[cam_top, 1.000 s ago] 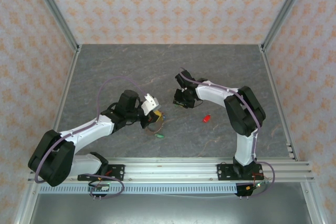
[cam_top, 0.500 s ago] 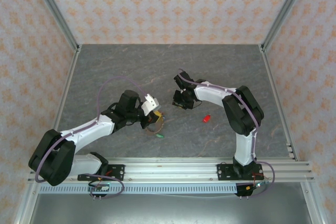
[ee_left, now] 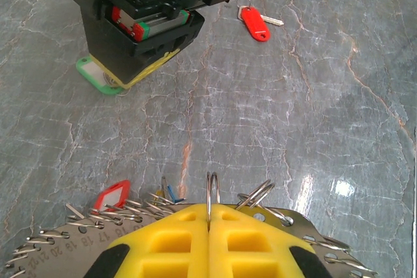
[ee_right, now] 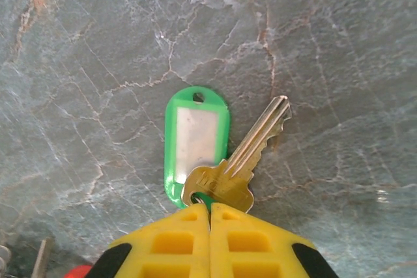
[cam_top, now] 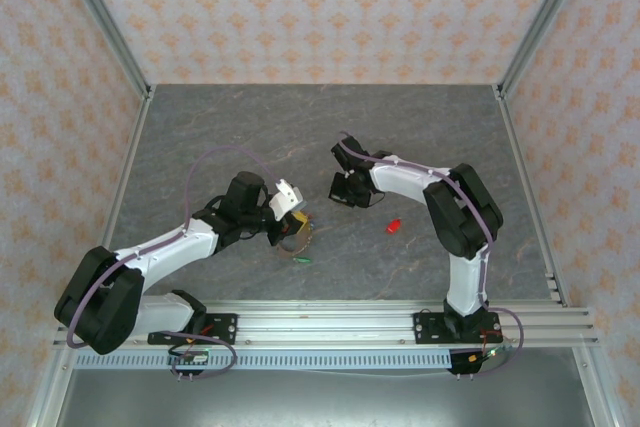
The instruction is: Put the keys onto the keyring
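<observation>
Beyond the right gripper (ee_right: 210, 211), a red-tagged key (ee_left: 255, 23) lies apart.

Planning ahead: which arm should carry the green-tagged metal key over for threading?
Right: the right end effector is shut on the green-tagged metal key; the left end effector is pinching a steel split ring.

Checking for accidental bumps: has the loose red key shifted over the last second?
No. Measured against the front rail, the red key keeps its spot.

The head of the green-tagged key (ee_right: 236, 172) partly hides behind the right gripper (ee_right: 210, 210); the keyring (ee_left: 58, 244) runs off-frame below the left gripper (ee_left: 208, 214).
</observation>
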Controlling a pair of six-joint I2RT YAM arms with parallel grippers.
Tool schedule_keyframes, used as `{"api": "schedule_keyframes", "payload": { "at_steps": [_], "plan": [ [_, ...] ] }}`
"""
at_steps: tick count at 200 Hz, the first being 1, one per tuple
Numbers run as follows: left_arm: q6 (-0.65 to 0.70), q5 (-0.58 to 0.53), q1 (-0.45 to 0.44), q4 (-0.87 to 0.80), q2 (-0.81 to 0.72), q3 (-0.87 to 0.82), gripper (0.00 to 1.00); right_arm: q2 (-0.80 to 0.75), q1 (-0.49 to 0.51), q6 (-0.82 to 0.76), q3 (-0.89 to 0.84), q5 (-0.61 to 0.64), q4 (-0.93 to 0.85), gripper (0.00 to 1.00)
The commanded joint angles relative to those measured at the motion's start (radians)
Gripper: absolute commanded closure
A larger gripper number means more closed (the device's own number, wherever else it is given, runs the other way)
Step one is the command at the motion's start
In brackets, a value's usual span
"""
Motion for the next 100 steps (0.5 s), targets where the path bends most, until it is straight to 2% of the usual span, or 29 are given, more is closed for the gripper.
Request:
{"api": "schedule_keyframes", "payload": {
  "at_steps": [1, 41, 65, 100],
  "plan": [
    [0.025, 0.025, 0.01, -0.004, -0.002, 0.038, 1.0, -0.042, 0.004, -0.089, -0.022, 0.08, -0.108, 0.95],
    [0.025, 0.029, 0.01, -0.003, -0.002, 0.036, 1.0, -0.057, -0.016, -0.187, -0.062, 0.089, -0.145, 0.89],
    [0.025, 0.029, 0.009, -0.002, 0.0, 0.036, 1.0, -0.079, -0.021, -0.169, -0.091, 0.063, -0.097, 0.83],
    [0.023, 0.032, 0.01, -0.007, -0.002, 0.039, 1.0, -0.092, -0.022, -0.128, -0.102, 0.032, -0.038, 0.81]
  ]
}}
